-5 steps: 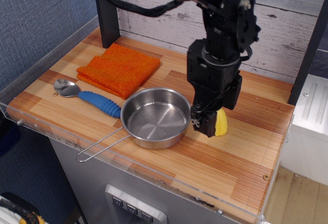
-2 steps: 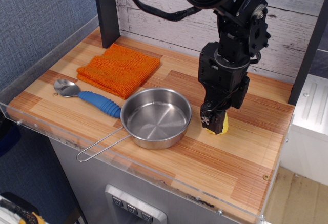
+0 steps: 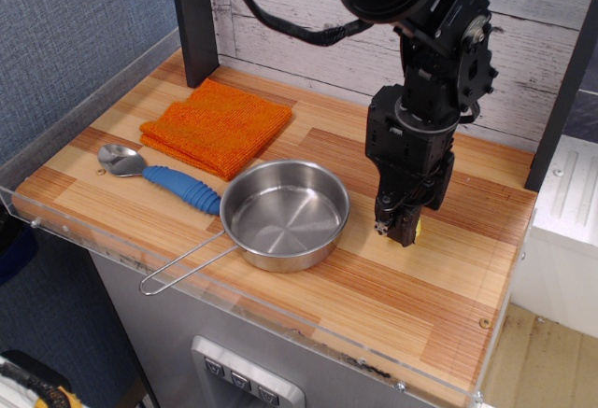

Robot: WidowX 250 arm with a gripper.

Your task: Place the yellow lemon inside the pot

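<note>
While the gripper (image 3: 400,231) hangs low over the wooden table (image 3: 439,287), only a yellow sliver of the yellow lemon (image 3: 417,230) shows beside it — just right of the pot (image 3: 283,215). Whether the fingers clasp it cannot be told — the arm hides them.

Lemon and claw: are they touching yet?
Cannot tell. In the only view the claw covers nearly all of the yellow lemon; just a yellow sliver shows at its right edge, so neither contact nor gap is visible.

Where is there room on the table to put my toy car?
Bare wood lies in front of the gripper, toward the table's near right corner, and behind the pot beside the orange cloth. The left is crowded: cloth, spoon, pot.
</note>
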